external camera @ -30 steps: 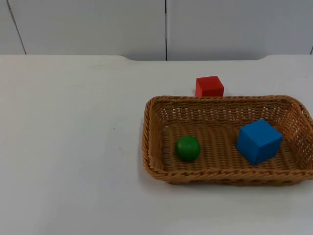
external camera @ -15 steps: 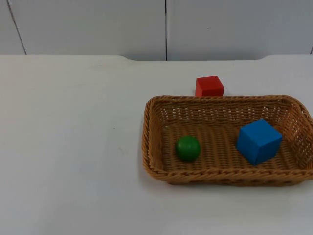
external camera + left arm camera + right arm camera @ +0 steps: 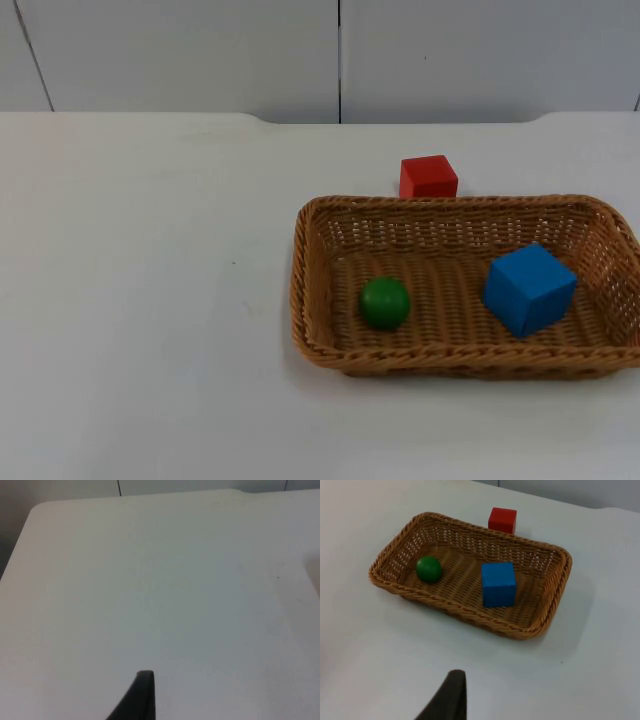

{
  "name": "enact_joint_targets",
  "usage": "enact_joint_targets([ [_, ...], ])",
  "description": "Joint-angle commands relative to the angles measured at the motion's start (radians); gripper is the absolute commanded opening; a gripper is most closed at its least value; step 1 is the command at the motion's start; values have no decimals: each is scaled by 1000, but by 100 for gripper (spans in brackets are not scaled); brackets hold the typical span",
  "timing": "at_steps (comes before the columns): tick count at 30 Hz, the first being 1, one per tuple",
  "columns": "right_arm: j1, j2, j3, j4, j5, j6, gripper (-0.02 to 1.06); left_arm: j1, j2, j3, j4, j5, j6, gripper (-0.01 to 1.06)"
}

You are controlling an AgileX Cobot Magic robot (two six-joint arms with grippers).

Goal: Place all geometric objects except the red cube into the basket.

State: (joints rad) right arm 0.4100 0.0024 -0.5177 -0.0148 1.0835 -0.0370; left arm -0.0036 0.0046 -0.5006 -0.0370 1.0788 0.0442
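Observation:
A brown wicker basket (image 3: 312, 335) stands on the white table, right of the middle. Inside it lie a green ball (image 3: 384, 303) toward its left end and a blue cube (image 3: 529, 289) toward its right end. A red cube (image 3: 428, 176) sits on the table just behind the basket's far rim. My right gripper (image 3: 451, 695) hangs back from the basket (image 3: 470, 614), facing the green ball (image 3: 428, 569), blue cube (image 3: 498, 584) and red cube (image 3: 502, 520). My left gripper (image 3: 142, 695) waits above bare table, away from the basket.
The grey partition wall (image 3: 300, 60) closes the table at the back. White table top (image 3: 150, 300) stretches left of the basket. The table's rounded corner (image 3: 31, 515) lies ahead of the left gripper.

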Motion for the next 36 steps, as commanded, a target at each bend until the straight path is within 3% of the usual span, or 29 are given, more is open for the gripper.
enact_joint_targets([
  [1, -6, -2, 1, 0, -6, -2, 105, 5, -5, 4, 4, -2, -4, 105],
  [7, -93, -2, 1, 2, -6, -2, 105, 5, -5, 4, 18, -2, -4, 105],
  [12, -271, -2, 1, 2, -6, -2, 105, 5, -5, 4, 29, -2, -4, 105],
  [17, -370, -2, 1, 2, -6, -2, 105, 5, -5, 4, 29, -2, -4, 105],
  [36, -377, -2, 1, -1, -6, -2, 105, 23, -5, 4, 37, -3, -4, 105],
])
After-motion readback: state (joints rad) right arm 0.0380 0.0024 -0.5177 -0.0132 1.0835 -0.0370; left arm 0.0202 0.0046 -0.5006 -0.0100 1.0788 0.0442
